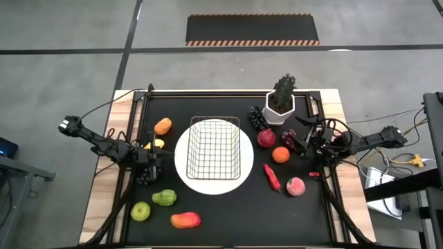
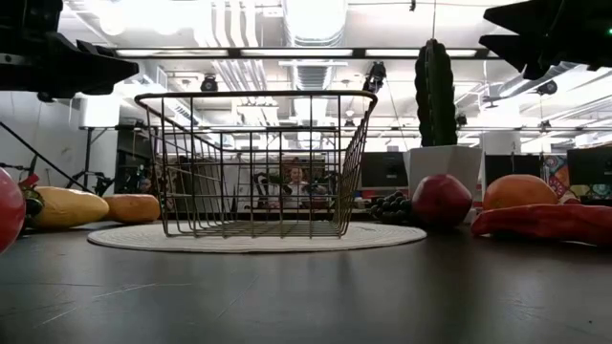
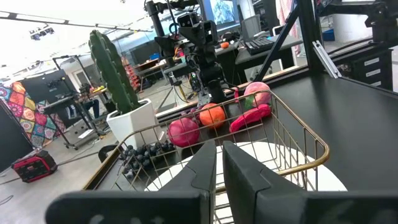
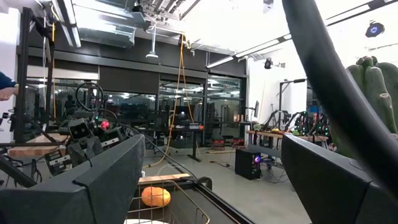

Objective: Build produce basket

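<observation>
Worktop (image 1: 228,214) is the big thing here: a black mat with raised rails around it, and most of the produce sits close to those rails, so there's not much slack near the edges. Risk number one, I'd say, is an arm sweeping low and rolling a fruit off toward a rail or out of reach.

Next down, the white plate (image 1: 181,160) with the basket (image 1: 215,149) on it, dead centre and empty as far as I can see. The basket looks light, so a clumsy drop onto its rim could tip it or skid it across the plate.

The potted plant (image 1: 280,102) stands just behind the right-side fruit and could get clipped by the right arm reaching in.

The right gripper (image 1: 320,149) hovers near the red apple (image 1: 266,137), orange (image 1: 280,155), chili (image 1: 273,177) and peach (image 1: 295,186), fingers spread wide, nothing in them. That cluster is tight, so closing on one could shove its neighbours.

The left gripper (image 1: 154,158) has its fingers pinched together with nothing held, parked at the left rail among the left-side fruit. Dark grapes (image 1: 144,178) and a yellow piece (image 1: 158,144) are right beside it, easy to nudge.

Best open room is the front middle strip of the mat.
</observation>
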You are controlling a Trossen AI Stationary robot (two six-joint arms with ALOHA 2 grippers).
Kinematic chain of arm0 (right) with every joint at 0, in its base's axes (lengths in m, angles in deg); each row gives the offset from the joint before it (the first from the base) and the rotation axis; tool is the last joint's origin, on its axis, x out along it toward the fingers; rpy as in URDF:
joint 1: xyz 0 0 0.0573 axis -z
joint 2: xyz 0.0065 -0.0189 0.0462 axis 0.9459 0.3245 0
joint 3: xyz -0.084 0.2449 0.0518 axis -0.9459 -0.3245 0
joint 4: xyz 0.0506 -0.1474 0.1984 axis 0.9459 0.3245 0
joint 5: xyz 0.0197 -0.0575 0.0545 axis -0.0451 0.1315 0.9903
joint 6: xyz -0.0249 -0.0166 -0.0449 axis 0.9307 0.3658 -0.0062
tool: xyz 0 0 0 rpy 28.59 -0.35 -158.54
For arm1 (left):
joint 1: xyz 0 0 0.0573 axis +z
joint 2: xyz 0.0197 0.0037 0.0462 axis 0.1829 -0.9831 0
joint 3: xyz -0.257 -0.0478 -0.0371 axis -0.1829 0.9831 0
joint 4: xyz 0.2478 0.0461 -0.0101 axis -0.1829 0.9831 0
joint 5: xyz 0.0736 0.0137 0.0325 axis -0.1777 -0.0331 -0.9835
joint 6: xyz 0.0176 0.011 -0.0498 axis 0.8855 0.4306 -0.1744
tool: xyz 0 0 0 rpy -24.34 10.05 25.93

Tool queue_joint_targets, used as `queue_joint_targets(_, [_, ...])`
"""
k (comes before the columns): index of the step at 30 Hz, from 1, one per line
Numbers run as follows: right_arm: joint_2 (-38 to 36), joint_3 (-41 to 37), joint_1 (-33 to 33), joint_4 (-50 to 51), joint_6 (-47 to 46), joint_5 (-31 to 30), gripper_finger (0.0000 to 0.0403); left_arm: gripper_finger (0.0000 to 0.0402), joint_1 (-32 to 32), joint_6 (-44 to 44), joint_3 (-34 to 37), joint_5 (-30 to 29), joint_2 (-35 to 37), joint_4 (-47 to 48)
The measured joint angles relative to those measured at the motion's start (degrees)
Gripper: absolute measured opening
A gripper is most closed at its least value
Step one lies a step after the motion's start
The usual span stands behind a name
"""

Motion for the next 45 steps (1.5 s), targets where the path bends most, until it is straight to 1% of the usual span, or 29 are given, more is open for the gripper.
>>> queue_joint_targets(30, [0.0, 0.0, 0.0, 0.0, 0.0, 0.0, 0.0359, 0.0011, 0.0, 0.0, 0.0, 0.0, 0.0, 0.0])
queue_joint_targets(33, [0.0, 0.0, 0.0, 0.0, -0.4, 0.0, 0.0359, 0.0011, 0.0, 0.0, 0.1, -1.4, 0.0, -4.0])
queue_joint_targets(34, [0.0, 0.0, 0.0, 0.0, -3.5, 0.1, 0.0359, 0.0011, 0.1, -1.4, 0.1, -1.2, 0.0, -6.0])
queue_joint_targets(35, [0.0, 0.0, -0.1, 0.1, -8.9, 0.1, 0.0359, 0.0011, 0.0, -5.6, 0.0, 0.0, -0.1, -7.7])
queue_joint_targets(37, [0.0, 0.0, -0.1, 0.1, -22.5, 0.3, 0.0359, 0.0011, -0.1, -16.8, 0.0, 3.8, -1.0, -10.2])
queue_joint_targets(38, [0.0, 0.0, -0.1, 0.1, -26.7, 0.2, 0.0359, 0.0011, -0.1, -19.8, 0.0, 4.5, -1.2, -11.1])
queue_joint_targets(39, [0.0, 0.0, 0.0, -0.1, -28.0, -0.5, 0.0359, 0.0011, -0.1, -20.5, 0.1, 4.5, -1.2, -12.7])
queue_joint_targets(41, [0.0, 0.0, 0.0, -0.1, -26.8, -2.7, 0.0359, 0.0011, -0.1, -20.5, 0.1, 4.5, -1.2, -15.0])
queue_joint_targets(45, [0.0, 0.0, 0.0, 0.0, -24.0, -3.0, 0.0359, 0.0011, -0.1, -20.5, 0.0, 4.5, -1.4, -19.8])
